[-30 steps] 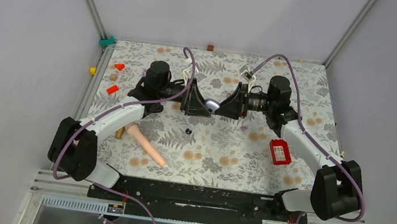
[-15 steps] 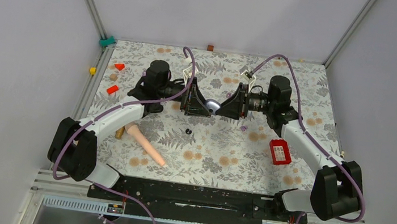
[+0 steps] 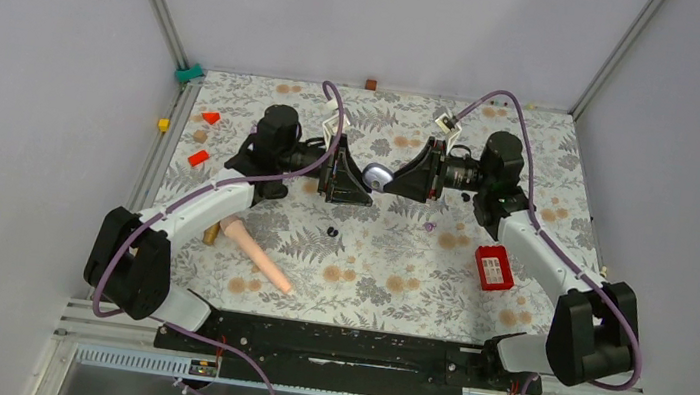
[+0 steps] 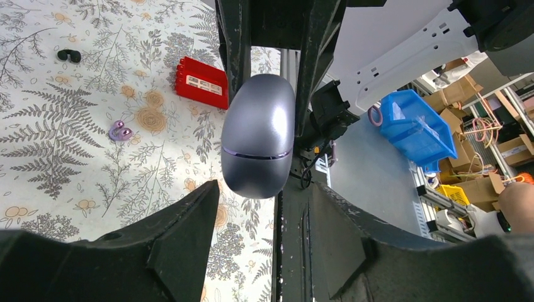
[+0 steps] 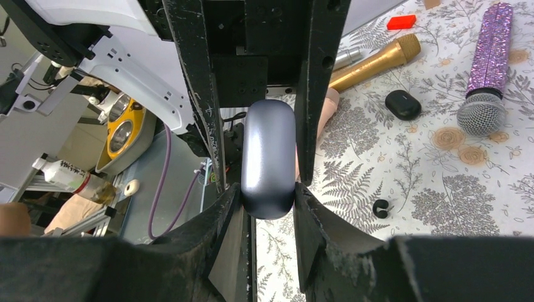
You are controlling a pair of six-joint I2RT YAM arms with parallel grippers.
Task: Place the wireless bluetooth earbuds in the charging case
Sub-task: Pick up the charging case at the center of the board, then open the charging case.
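Note:
The charging case [image 4: 258,145], a closed grey oval pod, hangs above the table with my right gripper [image 5: 269,201] shut on its sides [image 3: 377,174]. My left gripper [image 4: 263,192] faces it with jaws open, its tips just short of the case and not touching it. Two black wireless bluetooth earbuds [image 3: 331,230] lie on the floral table below the grippers. A purple pair [image 3: 430,226] lies further right, also seen from the left wrist [image 4: 119,131].
A red box [image 3: 493,268] lies at the right. A peach handle [image 3: 258,255] lies front left. The right wrist view shows a gold microphone [image 5: 371,60], a glittery purple microphone [image 5: 488,69] and a small black case [image 5: 403,104]. Red blocks [image 3: 199,158] sit at the left edge.
My left gripper has opened and let go of the case. The right arm has drawn back and up a little, carrying the case with it.

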